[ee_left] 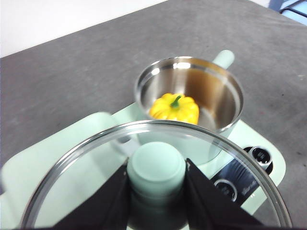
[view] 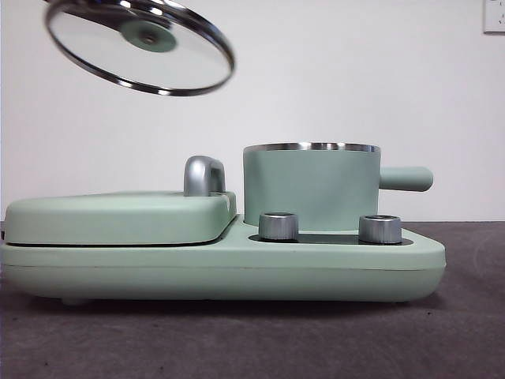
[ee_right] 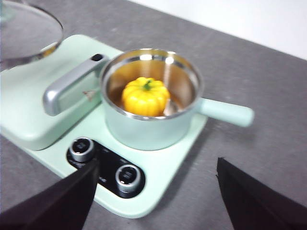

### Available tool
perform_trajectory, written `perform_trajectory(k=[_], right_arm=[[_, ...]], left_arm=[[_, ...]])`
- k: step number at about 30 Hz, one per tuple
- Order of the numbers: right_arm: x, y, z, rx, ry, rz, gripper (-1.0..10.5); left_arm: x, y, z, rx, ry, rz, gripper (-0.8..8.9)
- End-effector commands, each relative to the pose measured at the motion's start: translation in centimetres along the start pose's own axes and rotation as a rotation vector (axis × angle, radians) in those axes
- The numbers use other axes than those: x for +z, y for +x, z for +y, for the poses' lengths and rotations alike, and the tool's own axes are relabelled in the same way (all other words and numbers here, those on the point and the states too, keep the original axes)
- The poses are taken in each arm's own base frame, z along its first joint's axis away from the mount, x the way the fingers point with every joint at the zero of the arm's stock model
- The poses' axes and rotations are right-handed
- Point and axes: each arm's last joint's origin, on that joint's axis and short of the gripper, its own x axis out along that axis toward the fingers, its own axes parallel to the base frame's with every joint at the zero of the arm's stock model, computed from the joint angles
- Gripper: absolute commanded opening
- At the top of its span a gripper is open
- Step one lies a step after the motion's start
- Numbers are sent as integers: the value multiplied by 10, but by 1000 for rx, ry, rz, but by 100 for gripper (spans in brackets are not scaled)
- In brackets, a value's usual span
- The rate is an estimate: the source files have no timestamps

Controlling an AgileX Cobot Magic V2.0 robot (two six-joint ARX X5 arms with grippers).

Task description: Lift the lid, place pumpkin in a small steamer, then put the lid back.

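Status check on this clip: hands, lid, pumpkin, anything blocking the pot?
Left hand shut on lid knob, lid held high, tilted. Right hand open, empty. Pumpkin inside small steamer. Pot mouth unobstructed.

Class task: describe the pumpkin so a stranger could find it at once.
Find the mint-green cooker on the grey table. On it stands the small steamer, uncovered, and inside sits the pumpkin: the only yellow, ribbed, green-stemmed thing among mint and steel.
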Motion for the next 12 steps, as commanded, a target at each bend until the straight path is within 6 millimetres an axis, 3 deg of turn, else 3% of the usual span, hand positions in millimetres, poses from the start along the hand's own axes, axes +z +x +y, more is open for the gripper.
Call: perform_trajectory(k=[1,12], right_arm=[[-2,-6,-1,-8,12,1,378],[-9,-10,-2,-23,-2,55,378]], left_arm=[[10,13,-5,-31,14,-59,8],[9,85,-25,-104,53,-167,7]])
